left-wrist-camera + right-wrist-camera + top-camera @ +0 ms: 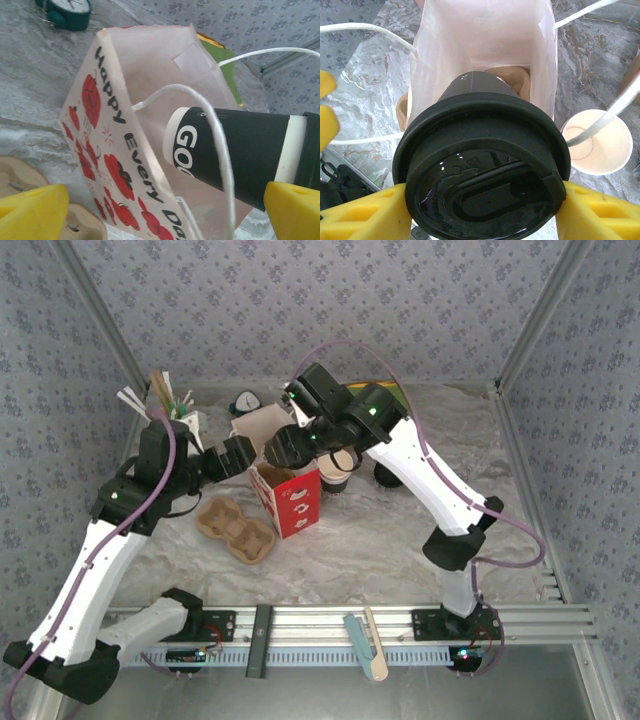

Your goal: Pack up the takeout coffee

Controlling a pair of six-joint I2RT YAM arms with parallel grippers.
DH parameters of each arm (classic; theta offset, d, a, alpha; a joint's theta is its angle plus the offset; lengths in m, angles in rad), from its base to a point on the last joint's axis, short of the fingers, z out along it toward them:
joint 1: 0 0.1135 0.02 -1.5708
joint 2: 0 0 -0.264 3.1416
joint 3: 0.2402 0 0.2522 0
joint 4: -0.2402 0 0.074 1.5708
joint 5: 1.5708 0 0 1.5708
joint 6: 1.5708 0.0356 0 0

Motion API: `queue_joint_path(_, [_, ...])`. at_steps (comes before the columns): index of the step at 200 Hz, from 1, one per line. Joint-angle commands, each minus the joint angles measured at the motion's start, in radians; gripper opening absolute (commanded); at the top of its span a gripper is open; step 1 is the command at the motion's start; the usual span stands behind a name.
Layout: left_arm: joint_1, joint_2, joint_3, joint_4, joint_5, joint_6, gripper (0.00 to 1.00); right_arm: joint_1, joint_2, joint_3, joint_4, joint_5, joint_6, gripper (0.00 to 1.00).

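Left arm (95, 560) and right arm (430, 475) show white links, black joints, purple cables; right hand (480, 217), yellow fingers (360, 215).

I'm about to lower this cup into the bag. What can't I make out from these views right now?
- Bag floor: in the right wrist view the lidded cup covers most of the bag mouth; the brown shape below may lie inside or behind.
- Cup's print: in the left wrist view only "GO" shows; the rest curves away.
- The open cup: in the top view the right arm covers part of it.
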Motion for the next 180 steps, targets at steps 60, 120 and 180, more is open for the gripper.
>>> queue_joint_path(60, [0.234, -0.004, 0.032, -0.049, -0.021, -0.044, 1.0, -0.008, 0.123, 0.08, -0.022, 0.016, -0.032, 0.67])
queue_joint_path(120, [0.302, 0.025, 0.054, 0.042, 0.16, -0.019, 1.0, -0.011, 0.176, 0.102, -0.032, 0.01, -0.046, 0.68])
queue_joint_path(180, [0.306, 0.004, 0.056, 0.021, 0.134, 0.019, 1.0, -0.019, 0.227, 0.126, -0.047, -0.007, -0.053, 0.68])
